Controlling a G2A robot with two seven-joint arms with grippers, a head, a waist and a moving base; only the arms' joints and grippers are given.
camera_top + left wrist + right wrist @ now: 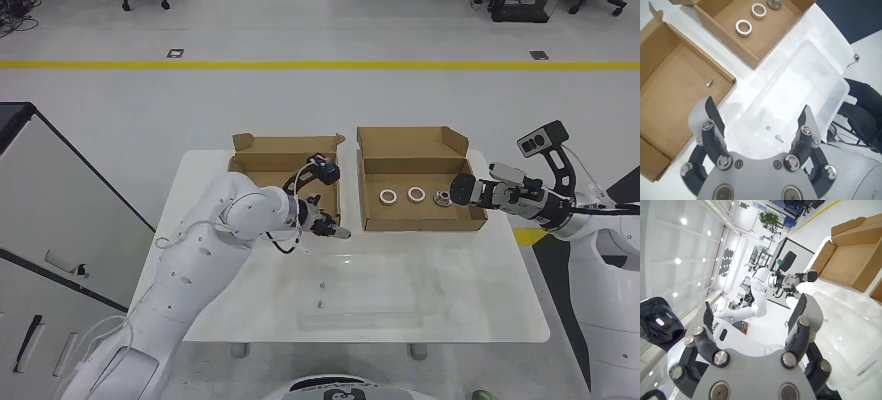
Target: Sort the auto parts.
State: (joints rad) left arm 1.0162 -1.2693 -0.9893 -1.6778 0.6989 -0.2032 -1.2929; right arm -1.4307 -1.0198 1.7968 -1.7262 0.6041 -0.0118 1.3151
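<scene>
Left wrist view showed a small bolt lying beside a washer in a clear tray, below our left gripper, whose jaws stood wide and empty. We judged the pick needed the pads centred on the bolt's shank, then a carry to the left box, where one screw lay. Rings sat in the right box, near our right gripper, also spread wide. Everything rested on a white table; a yellow line crossed the grey floor.
</scene>
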